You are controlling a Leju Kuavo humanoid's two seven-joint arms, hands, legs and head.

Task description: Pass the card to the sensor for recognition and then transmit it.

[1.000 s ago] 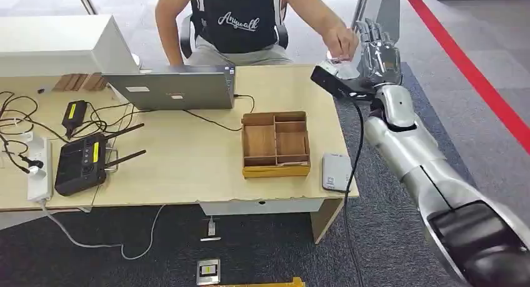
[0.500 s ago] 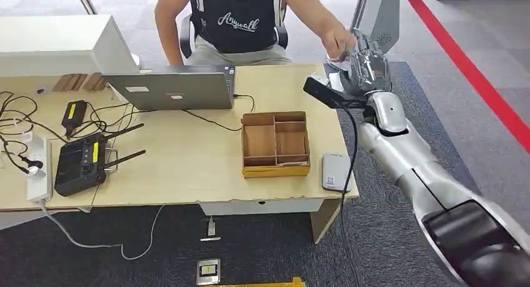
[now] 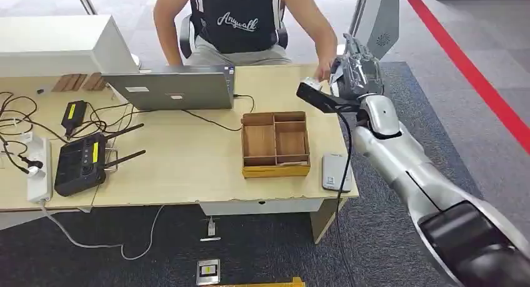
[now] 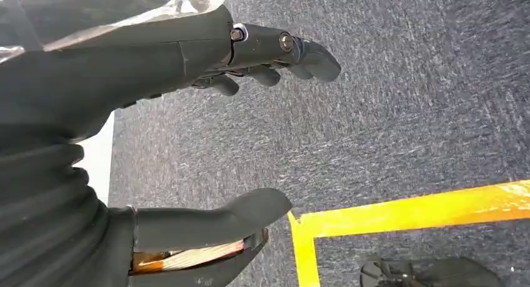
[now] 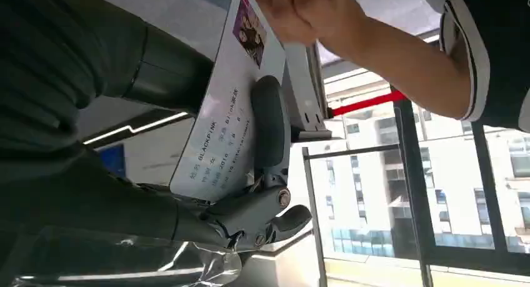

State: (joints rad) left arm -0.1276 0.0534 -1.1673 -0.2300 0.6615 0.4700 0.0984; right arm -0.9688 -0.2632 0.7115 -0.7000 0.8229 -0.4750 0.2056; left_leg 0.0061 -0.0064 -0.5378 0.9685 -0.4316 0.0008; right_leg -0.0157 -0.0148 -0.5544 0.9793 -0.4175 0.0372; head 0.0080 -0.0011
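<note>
My right hand [image 3: 357, 71] is raised over the table's far right corner. In the right wrist view that right hand [image 5: 187, 193] pinches a white card [image 5: 228, 112] with a small photo and printed lines between thumb and fingers. A seated person's hand [image 5: 300, 12] has its fingers on the card's far end, and it shows beside my hand [image 3: 325, 70] from above. The flat grey sensor [image 3: 336, 172] lies on the table's front right corner, well below my hand. My left hand [image 4: 94, 80] hangs over the carpet, fingers apart, holding nothing.
A wooden compartment box [image 3: 275, 143] stands left of the sensor. Further left are a laptop [image 3: 172, 90], a black router [image 3: 81, 163], a power strip [image 3: 39, 168] and tangled cables. Yellow floor tape [image 4: 400, 212] runs under my left hand.
My right hand has swung left and down toward the table's corner and turned. The person's hand has come down with it and stays at the card.
</note>
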